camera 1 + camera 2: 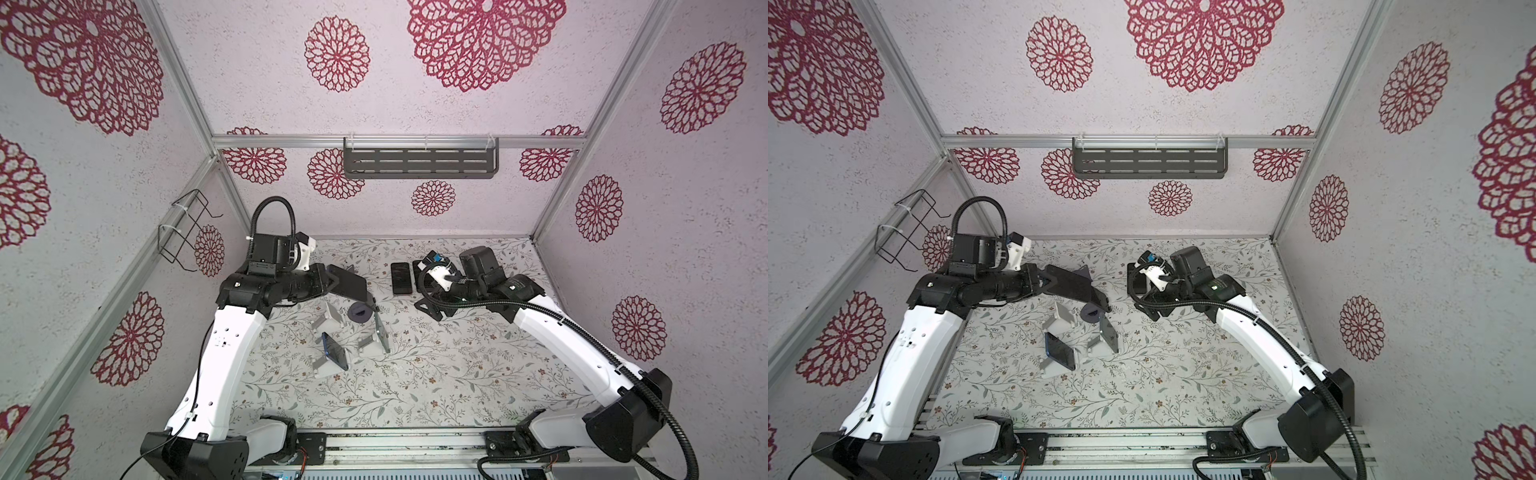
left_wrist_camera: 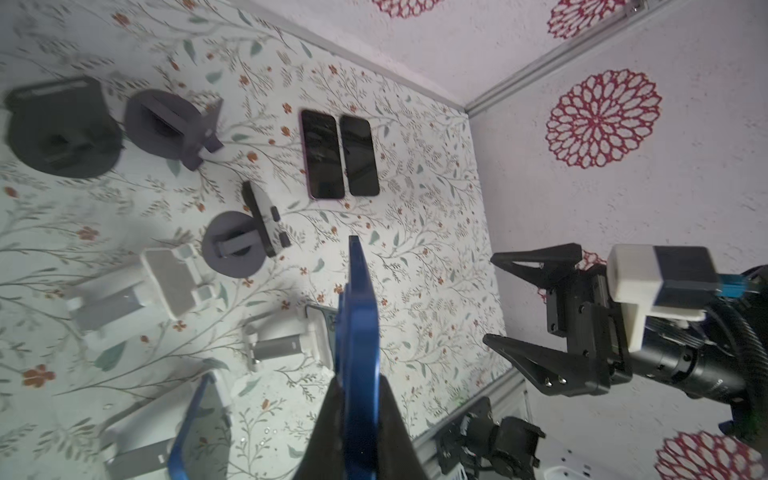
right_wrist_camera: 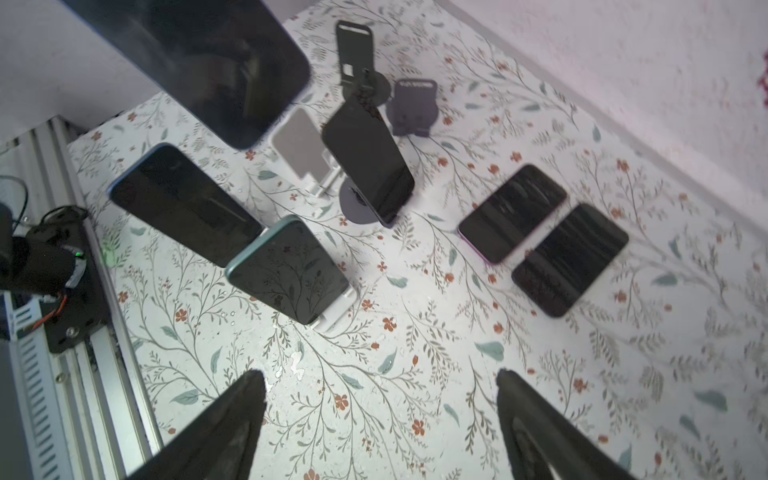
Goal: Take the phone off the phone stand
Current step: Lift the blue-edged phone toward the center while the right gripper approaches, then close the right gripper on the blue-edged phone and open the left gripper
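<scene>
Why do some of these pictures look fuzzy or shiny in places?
Left wrist view: the blue phone sits so close to the lens that it blurs; right wrist view: the teal-edged phone has a glossy screen mirroring a floral pattern; both top views: even light, walls splayed by a wide lens.

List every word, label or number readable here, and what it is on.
None reads clearly.
Grey stand: raised lettering across its top, too blurred to read.
Right arm: small pale mark, too small to read.
</scene>
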You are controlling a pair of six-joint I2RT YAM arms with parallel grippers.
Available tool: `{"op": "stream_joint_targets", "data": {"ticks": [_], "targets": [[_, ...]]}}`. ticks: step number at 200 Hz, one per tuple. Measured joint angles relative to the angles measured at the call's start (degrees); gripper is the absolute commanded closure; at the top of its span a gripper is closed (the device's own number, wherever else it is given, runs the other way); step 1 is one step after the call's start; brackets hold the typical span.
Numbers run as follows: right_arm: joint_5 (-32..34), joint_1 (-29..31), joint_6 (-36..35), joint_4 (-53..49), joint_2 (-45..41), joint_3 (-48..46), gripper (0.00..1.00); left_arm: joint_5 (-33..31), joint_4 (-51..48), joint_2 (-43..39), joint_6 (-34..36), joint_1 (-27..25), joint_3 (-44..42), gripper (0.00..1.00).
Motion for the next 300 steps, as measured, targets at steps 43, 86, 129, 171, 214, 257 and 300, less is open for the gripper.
{"op": "stream_joint_targets", "data": {"ticks": [43,86,129,171,214,257,300], "targets": [[-4.26,2.43,-13.38,-1.42,2.16,4.00,0.03,7.78,5.07,0.94,-2.51,-3.37,-6.25,1.00],[-6.80,4.48,-22.14,-4.83,7.61,8.33,0.01,13.35,11.04,2.01,-5.05,-4.33,-10.32,1.00],[-8.76,5.22,-26.03,-6.62,12.48,10.29,0.01,16.04,14.78,3.34,-6.54,-5.03,-11.72,1.00],[-8.94,5.25,-26.25,-6.10,15.41,11.80,0.01,16.46,16.41,3.41,-7.50,-5.29,-11.76,1.00],[-9.16,5.35,-25.77,-4.20,16.90,11.85,0.03,16.41,18.97,3.50,-9.25,-5.31,-12.09,1.00],[-8.83,5.40,-24.20,-2.05,18.84,12.52,0.09,16.41,20.44,3.61,-10.32,-5.31,-12.17,1.00],[-8.68,5.40,-22.14,-1.49,19.15,12.72,0.20,15.98,21.49,3.89,-10.73,-5.31,-12.33,1.00]]}}
